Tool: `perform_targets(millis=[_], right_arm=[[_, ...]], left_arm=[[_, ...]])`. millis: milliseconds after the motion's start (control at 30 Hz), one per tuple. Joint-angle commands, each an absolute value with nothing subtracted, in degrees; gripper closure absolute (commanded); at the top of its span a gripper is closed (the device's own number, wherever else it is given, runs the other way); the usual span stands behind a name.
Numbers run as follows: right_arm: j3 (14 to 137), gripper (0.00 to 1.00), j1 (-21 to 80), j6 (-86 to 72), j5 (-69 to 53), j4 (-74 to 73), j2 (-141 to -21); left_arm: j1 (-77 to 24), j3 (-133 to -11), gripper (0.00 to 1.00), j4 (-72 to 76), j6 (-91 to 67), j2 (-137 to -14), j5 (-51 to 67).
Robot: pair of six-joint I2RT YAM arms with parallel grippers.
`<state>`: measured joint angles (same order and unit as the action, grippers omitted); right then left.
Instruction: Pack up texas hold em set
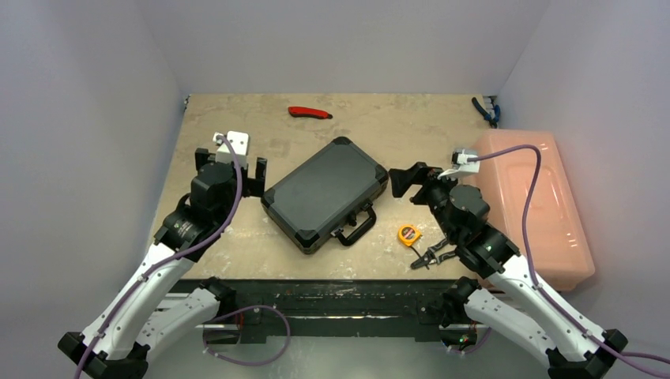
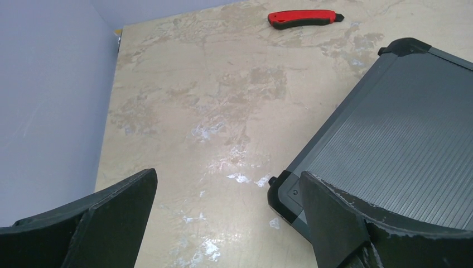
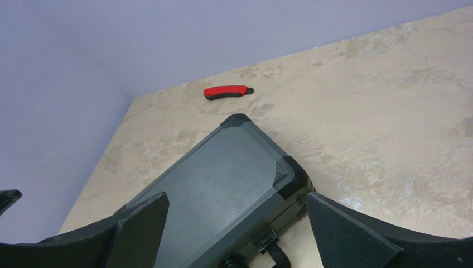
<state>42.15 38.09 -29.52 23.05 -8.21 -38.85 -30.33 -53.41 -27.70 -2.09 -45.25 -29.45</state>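
Observation:
The black hard briefcase [image 1: 325, 192] lies closed and flat on the table, set at an angle, its handle [image 1: 355, 227] toward the near edge. It also shows in the left wrist view [image 2: 401, 139] and the right wrist view [image 3: 223, 195]. My left gripper [image 1: 237, 167] is open and empty just left of the case's left corner. My right gripper [image 1: 404, 181] is open and empty just right of the case's right corner. In the wrist views the left gripper [image 2: 228, 215] and right gripper [image 3: 237, 229] hold nothing. Cards, chips, dice and discs are out of view.
A red utility knife [image 1: 309, 112] lies at the back of the table. An orange-yellow tape measure [image 1: 408, 234] and black-handled pliers [image 1: 429, 255] lie near the right arm. A pink lidded bin [image 1: 545, 201] stands at the right. Blue-handled pliers [image 1: 483, 109] lie at the back right corner.

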Motion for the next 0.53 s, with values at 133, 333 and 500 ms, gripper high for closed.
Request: perform_targets(millis=[133, 333, 500], right_arm=[[40.0, 0.01, 38.0, -30.7, 24.8, -4.0, -39.4], [40.2, 0.01, 38.0, -30.5, 25.2, -3.8, -40.7], [40.6, 0.01, 38.0, -30.5, 26.3, -4.4, -40.7]], left_arm=[[-30.0, -53.5, 0.00, -24.6, -0.5, -45.1, -30.1], [-30.0, -53.4, 0.00, -24.7, -0.3, -45.0, -30.1], [-29.9, -53.3, 0.00, -24.7, -0.3, -45.0, -30.1]])
